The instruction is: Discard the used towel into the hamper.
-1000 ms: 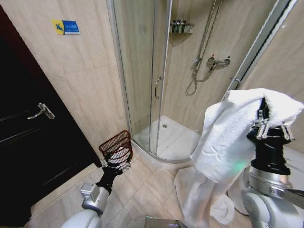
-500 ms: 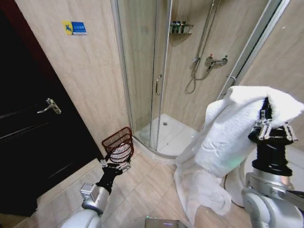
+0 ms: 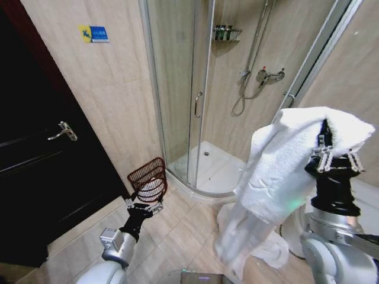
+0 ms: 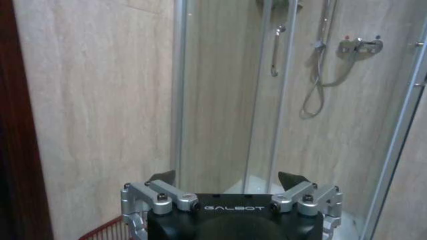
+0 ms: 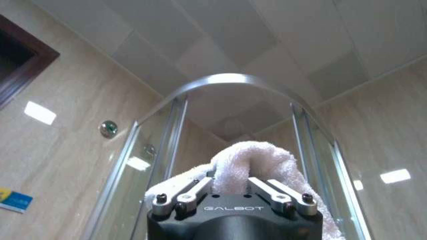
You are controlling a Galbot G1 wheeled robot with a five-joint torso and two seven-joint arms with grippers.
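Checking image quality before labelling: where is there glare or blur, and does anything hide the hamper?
Head view: sharp; the hamper shows whole just beyond the left gripper. Left wrist view: soft, with a sliver of its rim at the edge. Right wrist view: light patches glare on the wall; the towel rises from the right gripper.

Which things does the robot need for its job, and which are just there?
For the job:
- towel, pinched in the right pincer, held high
- hamper, on the floor by the shower
- left pincer, open, low near the hamper

Just there:
- door
- shower hose
- bottles
- blue sign
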